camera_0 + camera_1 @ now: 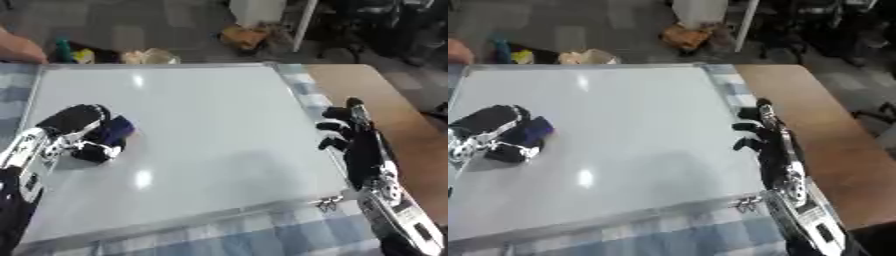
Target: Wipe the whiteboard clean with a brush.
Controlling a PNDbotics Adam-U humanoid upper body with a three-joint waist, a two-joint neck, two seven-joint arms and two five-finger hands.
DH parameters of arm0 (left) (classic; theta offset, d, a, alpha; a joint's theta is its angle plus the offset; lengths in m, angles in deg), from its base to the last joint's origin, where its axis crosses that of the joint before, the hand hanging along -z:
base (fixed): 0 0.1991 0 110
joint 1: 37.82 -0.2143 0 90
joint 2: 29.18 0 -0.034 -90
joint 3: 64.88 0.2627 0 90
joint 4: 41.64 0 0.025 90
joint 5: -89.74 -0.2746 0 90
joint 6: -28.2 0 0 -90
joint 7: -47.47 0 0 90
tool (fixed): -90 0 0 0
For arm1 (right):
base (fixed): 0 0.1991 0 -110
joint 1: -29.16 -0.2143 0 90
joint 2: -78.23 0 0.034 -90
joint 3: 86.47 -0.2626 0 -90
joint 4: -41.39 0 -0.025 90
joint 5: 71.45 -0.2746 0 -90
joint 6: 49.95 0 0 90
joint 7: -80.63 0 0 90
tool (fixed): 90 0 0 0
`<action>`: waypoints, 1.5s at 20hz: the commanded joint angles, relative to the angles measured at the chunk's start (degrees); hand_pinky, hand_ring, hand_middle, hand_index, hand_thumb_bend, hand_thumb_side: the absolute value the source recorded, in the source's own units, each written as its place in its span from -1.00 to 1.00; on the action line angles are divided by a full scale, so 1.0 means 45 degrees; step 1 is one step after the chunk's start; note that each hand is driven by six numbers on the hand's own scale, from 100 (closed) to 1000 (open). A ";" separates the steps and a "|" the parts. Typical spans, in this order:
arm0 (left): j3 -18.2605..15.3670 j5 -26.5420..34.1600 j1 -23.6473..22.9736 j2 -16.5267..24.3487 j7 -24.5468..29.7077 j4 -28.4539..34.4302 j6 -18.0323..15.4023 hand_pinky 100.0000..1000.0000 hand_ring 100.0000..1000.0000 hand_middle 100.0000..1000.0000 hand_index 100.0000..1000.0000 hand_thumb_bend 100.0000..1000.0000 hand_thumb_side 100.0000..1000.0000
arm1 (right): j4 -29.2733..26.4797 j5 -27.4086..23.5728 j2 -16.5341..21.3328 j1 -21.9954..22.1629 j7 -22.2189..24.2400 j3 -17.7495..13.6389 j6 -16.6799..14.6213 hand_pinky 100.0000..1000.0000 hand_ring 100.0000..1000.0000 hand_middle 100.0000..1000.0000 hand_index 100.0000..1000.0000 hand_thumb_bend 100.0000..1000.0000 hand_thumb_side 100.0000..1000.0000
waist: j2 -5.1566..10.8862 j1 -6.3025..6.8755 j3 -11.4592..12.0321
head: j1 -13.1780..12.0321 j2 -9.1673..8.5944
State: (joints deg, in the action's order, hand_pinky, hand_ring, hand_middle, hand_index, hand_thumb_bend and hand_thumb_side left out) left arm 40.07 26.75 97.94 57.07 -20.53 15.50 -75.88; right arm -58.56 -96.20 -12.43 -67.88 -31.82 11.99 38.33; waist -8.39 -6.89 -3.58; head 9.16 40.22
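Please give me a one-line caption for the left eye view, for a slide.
Left hand grips a dark brush on the whiteboard; right hand hovers at its right edge.

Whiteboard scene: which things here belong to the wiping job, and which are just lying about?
Part of the job:
- whiteboard
- dark blue brush, held in the left robot hand
- right robot hand, at the board's right edge

Lying about:
- checked cloth under the board
- wooden table
- clutter on the floor beyond the board

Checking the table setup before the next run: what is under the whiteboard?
A blue-and-white checked cloth shows under the whiteboard along its near and right edges. Further right is bare wooden table. Whatever lies beneath the board's middle is covered.
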 commanded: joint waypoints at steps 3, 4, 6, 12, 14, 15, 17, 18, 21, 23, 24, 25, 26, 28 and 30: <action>0.1164 0.0164 -0.0631 -0.0740 0.0584 0.0004 -0.0492 0.04 0.06 0.01 -0.55 0.36 -0.37 | -0.0280 0.0030 0.0149 -0.0091 0.0042 -0.0107 0.0004 -0.46 0.14 0.21 0.23 -1.00 0.55 | -0.0022 0.0002 -0.0095 | -0.0070 -0.0054; 0.1257 0.0204 -0.0635 -0.0753 0.0662 0.0076 -0.0552 0.04 0.06 0.01 -0.55 0.36 -0.37 | -0.0280 0.0030 0.0150 -0.0092 0.0045 -0.0105 0.0004 -0.46 0.14 0.21 0.23 -1.00 0.55 | -0.0022 0.0006 -0.0095 | -0.0079 -0.0056; 0.1365 0.0241 -0.0650 -0.0758 0.0776 0.0152 -0.0601 0.04 0.06 0.01 -0.55 0.36 -0.37 | -0.0277 0.0032 0.0152 -0.0098 0.0049 -0.0102 0.0002 -0.46 0.14 0.21 0.23 -1.00 0.56 | -0.0028 0.0016 -0.0101 | -0.0089 -0.0066; 0.1215 0.0171 -0.0690 -0.0677 0.0753 0.0098 -0.0293 0.04 0.05 0.01 -0.55 0.39 -0.38 | -0.0269 0.0036 0.0160 -0.0092 0.0039 -0.0114 -0.0008 -0.46 0.14 0.21 0.23 -1.00 0.56 | -0.0036 0.0039 -0.0097 | -0.0092 -0.0068; 0.1079 0.0181 -0.0725 -0.0632 0.0688 0.0071 -0.0125 0.04 0.05 0.01 -0.55 0.39 -0.38 | -0.0264 0.0037 0.0157 -0.0089 0.0034 -0.0118 -0.0012 -0.46 0.14 0.21 0.23 -1.00 0.56 | -0.0036 0.0043 -0.0088 | -0.0090 -0.0074; 0.1007 0.0187 -0.0747 -0.0594 0.0652 0.0059 -0.0037 0.04 0.05 0.01 -0.55 0.39 -0.38 | -0.0260 0.0038 0.0156 -0.0089 0.0033 -0.0118 -0.0014 -0.46 0.14 0.21 0.23 -1.00 0.56 | -0.0035 0.0044 -0.0080 | -0.0085 -0.0077; 0.0861 0.0176 -0.0798 -0.0497 0.0581 0.0003 0.0154 0.04 0.05 0.01 -0.55 0.39 -0.38 | -0.0257 0.0041 0.0158 -0.0084 0.0029 -0.0124 -0.0020 -0.46 0.14 0.21 0.23 -1.00 0.56 | -0.0031 0.0049 -0.0058 | -0.0077 -0.0081; 0.0746 0.0171 -0.0846 -0.0431 0.0528 -0.0031 0.0275 0.04 0.05 0.01 -0.55 0.39 -0.38 | -0.0253 0.0042 0.0158 -0.0080 0.0022 -0.0130 -0.0024 -0.46 0.14 0.21 0.23 -1.00 0.56 | -0.0028 0.0053 -0.0040 | -0.0072 -0.0082; 0.0374 0.0179 -0.1049 -0.0163 0.0307 -0.0099 0.0655 0.04 0.05 0.01 -0.56 0.39 -0.38 | -0.0245 0.0046 0.0158 -0.0077 0.0016 -0.0134 -0.0031 -0.46 0.14 0.21 0.23 -1.00 0.56 | -0.0027 0.0052 0.0014 | -0.0036 -0.0090; 0.0177 0.0164 -0.1174 0.0036 0.0160 -0.0144 0.0882 0.04 0.05 0.01 -0.56 0.39 -0.38 | -0.0242 0.0051 0.0168 -0.0063 0.0005 -0.0146 -0.0034 -0.46 0.14 0.21 0.23 -1.00 0.56 | -0.0027 0.0058 0.0053 | -0.0039 -0.0080; 0.0065 0.0153 -0.1227 0.0127 0.0080 -0.0172 0.1003 0.04 0.05 0.01 -0.56 0.39 -0.38 | -0.0240 0.0052 0.0169 -0.0058 -0.0004 -0.0154 -0.0037 -0.46 0.14 0.21 0.23 -1.00 0.56 | -0.0028 0.0063 0.0075 | -0.0038 -0.0081; -0.0028 0.0149 -0.1268 0.0196 0.0007 -0.0193 0.1103 0.04 0.05 0.01 -0.56 0.39 -0.38 | -0.0236 0.0052 0.0169 -0.0057 -0.0010 -0.0156 -0.0039 -0.46 0.14 0.21 0.23 -1.00 0.56 | -0.0028 0.0066 0.0088 | -0.0037 -0.0083; -0.0145 0.0144 -0.1304 0.0285 -0.0067 -0.0226 0.1224 0.04 0.05 0.01 -0.56 0.40 -0.38 | -0.0231 0.0053 0.0167 -0.0058 -0.0010 -0.0153 -0.0040 -0.46 0.14 0.21 0.23 -1.00 0.56 | -0.0027 0.0069 0.0112 | -0.0025 -0.0084; -0.0408 0.0144 -0.1354 0.0482 -0.0234 -0.0296 0.1487 0.04 0.05 0.01 -0.56 0.40 -0.38 | -0.0221 0.0055 0.0160 -0.0071 0.0006 -0.0138 -0.0041 -0.46 0.14 0.21 0.23 -1.00 0.56 | -0.0025 0.0074 0.0145 | -0.0010 -0.0090; -0.0619 0.0149 -0.1378 0.0646 -0.0373 -0.0358 0.1701 0.04 0.05 0.01 -0.56 0.40 -0.38 | -0.0213 0.0061 0.0165 -0.0069 0.0011 -0.0142 -0.0045 -0.46 0.14 0.21 0.23 -1.00 0.56 | -0.0021 0.0082 0.0163 | -0.0006 -0.0094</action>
State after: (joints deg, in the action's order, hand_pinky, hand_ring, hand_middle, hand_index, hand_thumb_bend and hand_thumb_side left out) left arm 37.85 28.73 94.82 56.22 -22.92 18.10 -69.62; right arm -58.56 -96.20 -12.43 -67.86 -31.86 11.99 38.30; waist -8.36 -6.50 -3.15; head 8.97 40.21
